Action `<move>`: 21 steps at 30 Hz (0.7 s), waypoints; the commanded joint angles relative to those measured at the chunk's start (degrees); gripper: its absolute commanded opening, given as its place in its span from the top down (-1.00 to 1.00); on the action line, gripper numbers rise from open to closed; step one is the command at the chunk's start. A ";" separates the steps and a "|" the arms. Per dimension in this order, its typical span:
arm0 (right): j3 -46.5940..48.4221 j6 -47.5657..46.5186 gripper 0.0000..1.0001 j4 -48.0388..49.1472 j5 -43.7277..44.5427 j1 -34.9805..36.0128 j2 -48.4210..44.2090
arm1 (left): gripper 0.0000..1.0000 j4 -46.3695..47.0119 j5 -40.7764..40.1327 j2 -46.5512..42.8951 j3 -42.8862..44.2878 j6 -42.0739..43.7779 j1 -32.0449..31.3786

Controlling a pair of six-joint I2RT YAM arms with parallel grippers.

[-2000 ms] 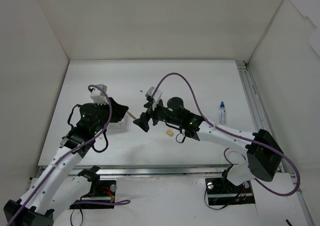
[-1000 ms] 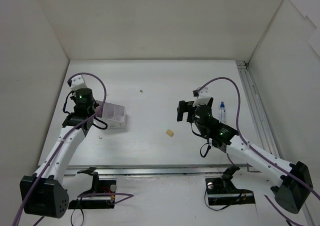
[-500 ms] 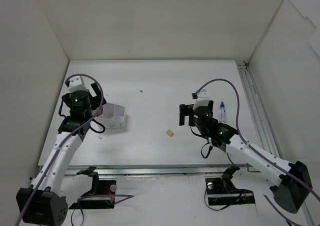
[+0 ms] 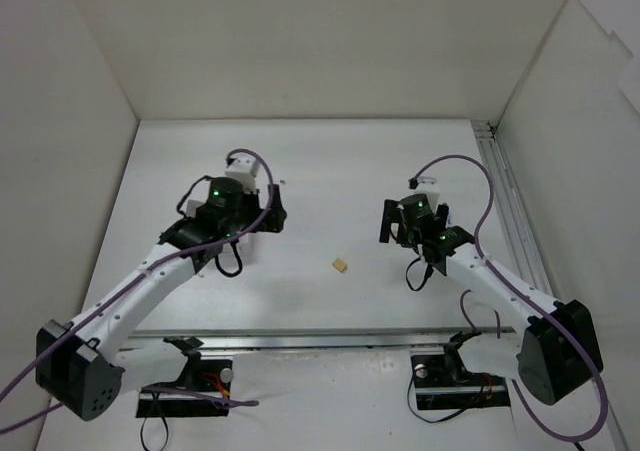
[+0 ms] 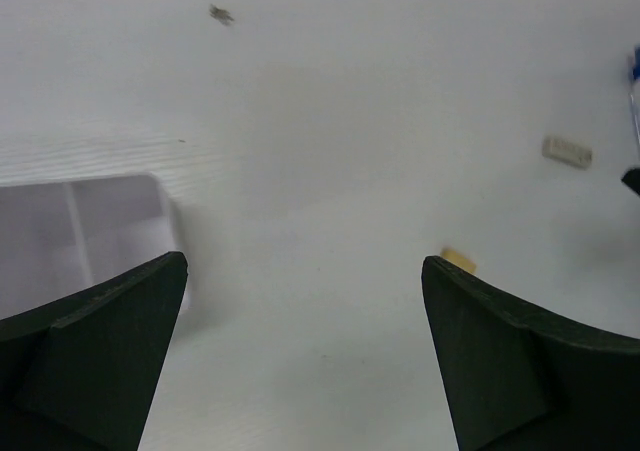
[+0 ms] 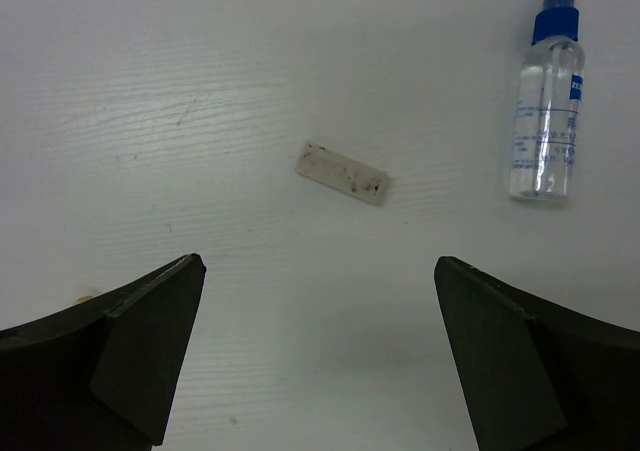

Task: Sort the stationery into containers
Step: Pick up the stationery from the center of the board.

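Observation:
A tan eraser (image 4: 341,265) lies on the white table between the two arms; the left wrist view catches it (image 5: 459,259) just beyond the right finger. An off-white eraser (image 6: 342,172) lies flat ahead of my right gripper (image 6: 318,263), which is open over bare table. It also shows far right in the left wrist view (image 5: 567,150). The white divided box (image 5: 80,231) sits by the left finger of my left gripper (image 5: 304,263), open and holding nothing. From above, the left gripper (image 4: 262,216) covers the box, and the right gripper (image 4: 413,221) hangs to the right of the tan eraser.
A small clear spray bottle with a blue cap (image 6: 545,121) lies to the right of the off-white eraser. A tiny dark speck (image 4: 281,182) sits behind the left gripper. White walls enclose the table, and a metal rail (image 4: 505,211) runs along its right side.
My left gripper has opened and swung from the table's left side rightward over the box. The right gripper has shifted well to the right, still open.

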 commanded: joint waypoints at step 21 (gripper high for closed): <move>0.83 5.67 -0.96 -12.39 -4.38 -12.88 -15.16 | -0.99 2.48 9.26 41.12 20.49 16.80 -22.90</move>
